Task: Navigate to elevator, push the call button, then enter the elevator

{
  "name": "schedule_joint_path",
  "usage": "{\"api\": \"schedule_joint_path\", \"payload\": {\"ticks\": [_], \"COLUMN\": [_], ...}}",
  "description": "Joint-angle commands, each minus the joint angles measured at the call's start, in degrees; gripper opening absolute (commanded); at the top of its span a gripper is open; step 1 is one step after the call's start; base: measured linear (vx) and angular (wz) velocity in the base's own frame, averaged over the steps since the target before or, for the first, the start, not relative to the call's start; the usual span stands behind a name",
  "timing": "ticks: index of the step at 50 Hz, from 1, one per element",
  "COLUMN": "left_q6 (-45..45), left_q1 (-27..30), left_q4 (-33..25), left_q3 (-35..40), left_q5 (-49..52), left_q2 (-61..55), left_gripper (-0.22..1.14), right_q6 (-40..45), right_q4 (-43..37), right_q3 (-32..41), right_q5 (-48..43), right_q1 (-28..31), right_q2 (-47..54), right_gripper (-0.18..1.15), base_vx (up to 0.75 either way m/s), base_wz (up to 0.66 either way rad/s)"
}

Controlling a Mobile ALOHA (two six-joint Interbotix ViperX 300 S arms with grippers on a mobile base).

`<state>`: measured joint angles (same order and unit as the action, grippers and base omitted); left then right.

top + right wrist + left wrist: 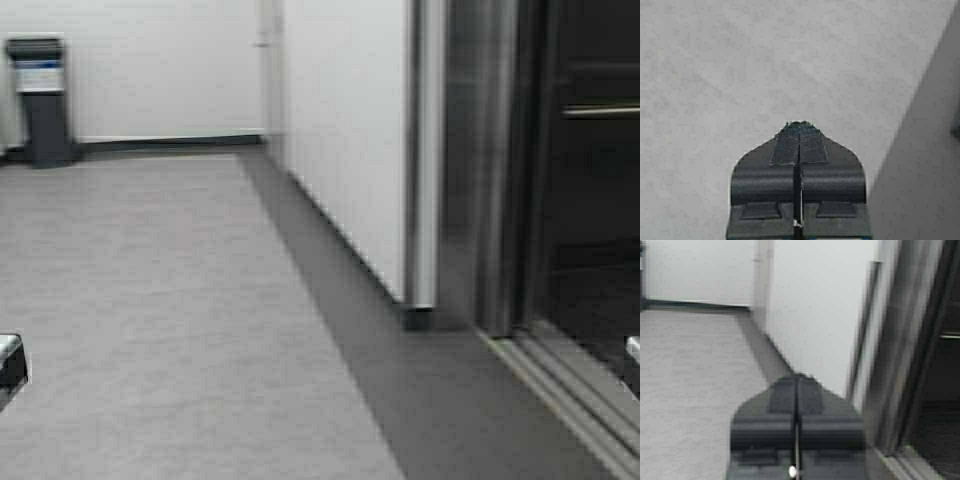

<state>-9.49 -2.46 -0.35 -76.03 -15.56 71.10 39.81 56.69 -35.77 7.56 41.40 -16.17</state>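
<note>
Elevator (590, 200) doorway upright, open, at right.

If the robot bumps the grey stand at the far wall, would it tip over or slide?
The stand is tall and narrow with a wider head on top, so it probably tips rather than slides. Its foot sits on smooth floor, so a low push might slide it. Its weight cannot be judged.
</note>
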Motion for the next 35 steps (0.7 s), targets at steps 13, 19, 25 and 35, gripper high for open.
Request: {"api": "schedule_joint_path", "payload": {"ticks": [13, 19, 25, 35], "left_q6": [-0.3, -0.3, -0.2, 0.2], "left_q1": [-0.1, -0.1, -0.1, -0.1], "left_q4": [-0.1, -0.1, -0.1, -0.1], "left_q3": [1.1, 1.2, 1.0, 0.8], "left_q5": [-0.4, -0.6, -0.6, -0.6], "left_q2": [-1.3, -2.0, -2.8, -5.0], "left_gripper": [0.02, 0.02, 0.02, 0.02], "right_q6": [-0.1, -0.1, -0.3, -0.3], "right_q4": [-8.8, -9.5, -9.5, -9.6], "right_q3": [-2.4, -4.5, -5.4, -5.2], "right_q5": [-10.5, -10.9, -10.9, -11.3], "right_q1": [-8.3, -9.5, -9.7, -9.8], "right_q2": [-1.1, -1.1, -1.1, -2.5], "right_gripper": [0.07, 0.07, 0.07, 0.07], "base_vx": [0.18, 0.25, 0.31, 0.38], "base_wz": [0.37, 0.38, 0.39, 0.28]}}
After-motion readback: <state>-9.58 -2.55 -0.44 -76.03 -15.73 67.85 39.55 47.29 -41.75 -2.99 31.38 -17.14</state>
